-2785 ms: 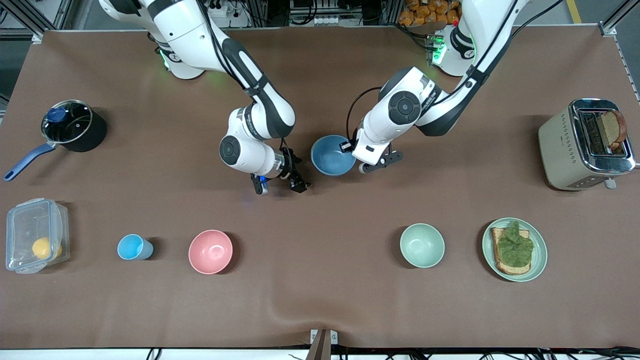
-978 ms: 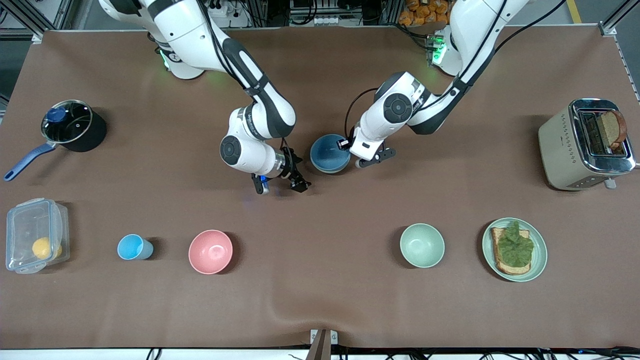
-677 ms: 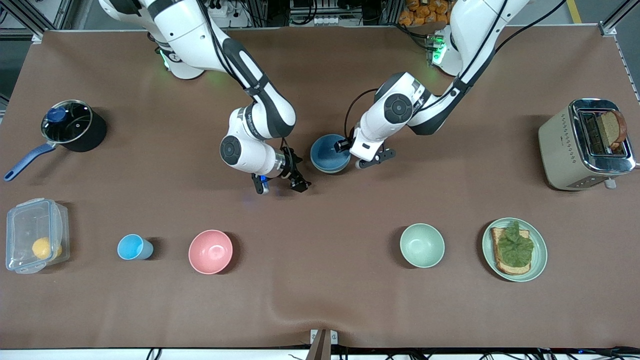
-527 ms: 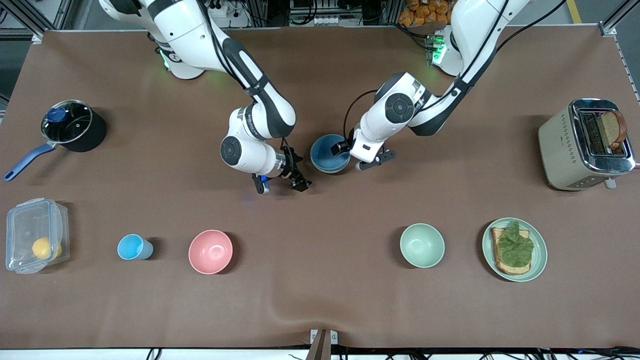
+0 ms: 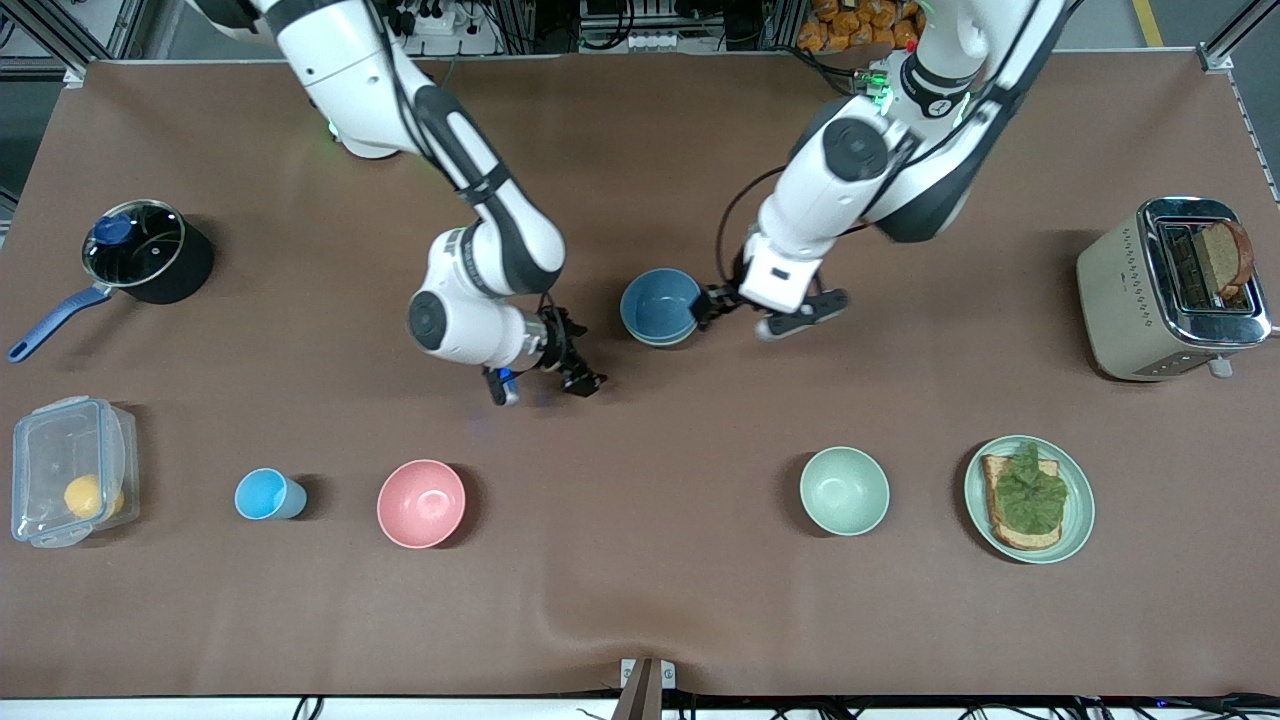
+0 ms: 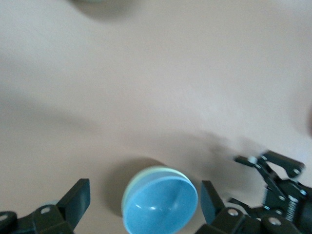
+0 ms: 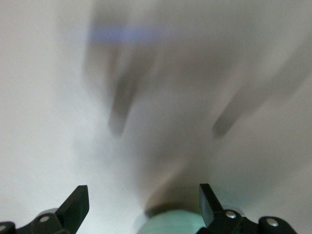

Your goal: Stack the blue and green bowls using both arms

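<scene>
The blue bowl [image 5: 660, 305] sits nested inside the green bowl [image 5: 648, 343] at mid-table; only a pale green rim shows under it. In the left wrist view the blue bowl [image 6: 161, 207] lies inside that green rim [image 6: 132, 179]. My left gripper [image 5: 748, 312] is open and empty, raised just beside the stack toward the left arm's end; its fingers [image 6: 78, 200] stand wide apart. My right gripper [image 5: 537, 383] is open and empty, low over bare table beside the stack toward the right arm's end. A blurred pale green shape [image 7: 170, 222] shows in the right wrist view.
A paler mint-green bowl [image 5: 844, 490], a green plate with toast [image 5: 1075, 520], a pink bowl [image 5: 421, 503], a light-blue cup [image 5: 265, 494] and a clear box [image 5: 65, 470] stand nearer the front camera. A pot [image 5: 148, 250] and a toaster [image 5: 1140, 290] stand at the table's ends.
The blue bowl came down into the green bowl. My left gripper let go of its rim and rose away toward the left arm's end. My right gripper shifted slightly toward the right arm's end.
</scene>
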Robot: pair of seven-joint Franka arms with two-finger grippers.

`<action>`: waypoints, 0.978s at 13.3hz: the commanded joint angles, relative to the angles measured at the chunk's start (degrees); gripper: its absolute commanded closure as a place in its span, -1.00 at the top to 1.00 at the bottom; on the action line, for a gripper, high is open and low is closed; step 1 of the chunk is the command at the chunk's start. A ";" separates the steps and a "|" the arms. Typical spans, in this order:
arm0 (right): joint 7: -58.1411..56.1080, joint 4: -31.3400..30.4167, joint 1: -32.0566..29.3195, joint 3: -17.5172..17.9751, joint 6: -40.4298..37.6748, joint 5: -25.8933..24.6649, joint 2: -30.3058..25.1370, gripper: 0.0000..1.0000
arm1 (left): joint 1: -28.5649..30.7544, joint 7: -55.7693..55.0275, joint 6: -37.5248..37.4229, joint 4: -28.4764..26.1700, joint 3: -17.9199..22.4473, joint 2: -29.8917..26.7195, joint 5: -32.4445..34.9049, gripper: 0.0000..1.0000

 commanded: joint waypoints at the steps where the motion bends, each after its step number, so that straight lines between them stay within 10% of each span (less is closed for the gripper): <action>1: -1.31 0.33 -3.21 -1.27 -3.05 -5.61 -1.02 1.00 | 3.40 0.19 -14.27 9.04 0.00 -1.69 4.71 1.00; 11: -21.23 15.63 -9.35 -19.39 -35.23 -20.64 -6.72 1.00 | 17.21 24.43 -38.75 29.55 0.08 -3.36 4.21 1.00; 13: -23.71 15.46 -12.78 -19.21 -35.24 -25.65 -10.06 1.00 | 8.84 28.66 -40.69 29.82 11.34 -4.75 3.15 1.00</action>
